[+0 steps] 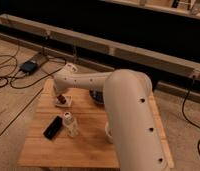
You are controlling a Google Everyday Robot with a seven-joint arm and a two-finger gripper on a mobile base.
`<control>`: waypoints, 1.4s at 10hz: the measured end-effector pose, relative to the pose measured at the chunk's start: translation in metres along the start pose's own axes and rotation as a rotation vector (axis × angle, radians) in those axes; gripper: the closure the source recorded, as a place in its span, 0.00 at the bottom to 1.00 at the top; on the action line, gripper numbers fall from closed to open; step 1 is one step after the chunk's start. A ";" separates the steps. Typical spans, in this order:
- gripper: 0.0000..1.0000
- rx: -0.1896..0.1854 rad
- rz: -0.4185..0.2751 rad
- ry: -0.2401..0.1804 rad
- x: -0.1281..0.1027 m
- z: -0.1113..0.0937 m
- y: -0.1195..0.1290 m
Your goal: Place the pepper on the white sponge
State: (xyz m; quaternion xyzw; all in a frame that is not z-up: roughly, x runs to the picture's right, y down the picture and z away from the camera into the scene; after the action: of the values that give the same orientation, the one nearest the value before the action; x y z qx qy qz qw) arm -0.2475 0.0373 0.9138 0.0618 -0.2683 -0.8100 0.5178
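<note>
The white sponge (64, 102) lies on the left rear part of the wooden table (88, 145). A small dark red pepper (60, 97) shows right on top of the sponge, under the arm's tip. My gripper (59, 93) is at the end of the large white arm (123, 100), reaching left and pointing down directly over the sponge and the pepper. The gripper's body hides part of the pepper.
A flat black phone-like item (53, 127) lies at the front left. A small clear bottle (70, 124) stands beside it. A dark bowl (96, 96) sits behind the arm. Cables and a black box (29, 66) lie on the floor to the left.
</note>
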 end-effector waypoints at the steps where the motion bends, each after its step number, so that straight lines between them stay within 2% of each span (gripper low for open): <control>1: 0.35 0.000 -0.001 0.001 0.000 -0.001 0.000; 3: 0.35 0.001 -0.002 0.009 0.003 -0.003 0.001; 5: 0.35 0.000 0.003 0.031 0.009 -0.015 0.008; 8: 0.35 -0.028 0.009 0.066 0.018 -0.056 0.035; 13: 0.35 -0.098 0.000 0.042 -0.005 -0.121 0.081; 14: 0.35 -0.098 0.000 0.040 -0.006 -0.121 0.081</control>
State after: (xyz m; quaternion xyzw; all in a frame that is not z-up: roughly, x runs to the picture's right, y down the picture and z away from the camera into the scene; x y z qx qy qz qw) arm -0.1336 -0.0285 0.8510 0.0525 -0.2181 -0.8206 0.5256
